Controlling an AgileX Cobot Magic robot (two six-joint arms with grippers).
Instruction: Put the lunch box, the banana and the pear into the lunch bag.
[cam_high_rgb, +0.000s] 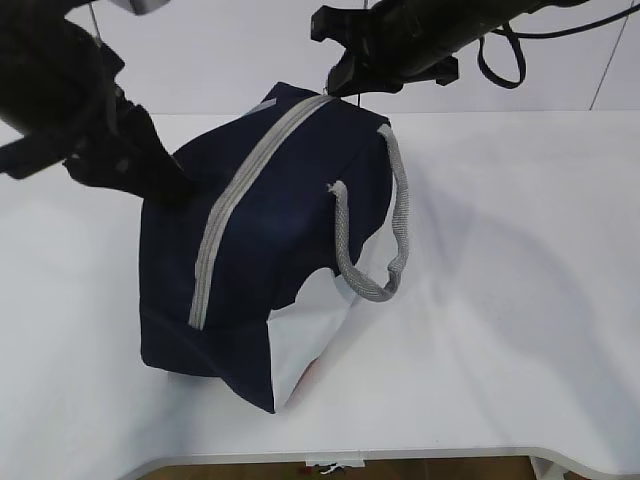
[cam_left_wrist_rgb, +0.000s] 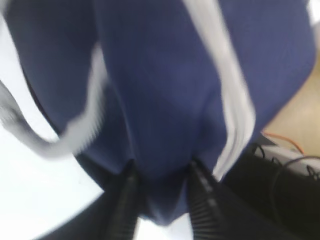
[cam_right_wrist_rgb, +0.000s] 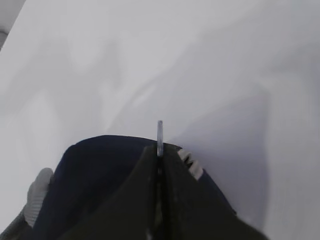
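Fingers (cam_right_wrist_rgb: 159, 172) of two grippers on one lunch bag (cam_high_rgb: 280, 200)

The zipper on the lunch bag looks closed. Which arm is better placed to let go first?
The left arm, probably. The right gripper is shut on the zipper pull at the far end of the lunch bag, where the zipper ends. The left gripper is already opening around the bag's fabric.

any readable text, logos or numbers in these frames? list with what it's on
None readable in any view.
Lunch bag: plain navy fabric, grey zipper and handle, no print visible.
White corner panel: a faint reddish mark near its bottom edge, too small to tell.
Left wrist view is motion-blurred.
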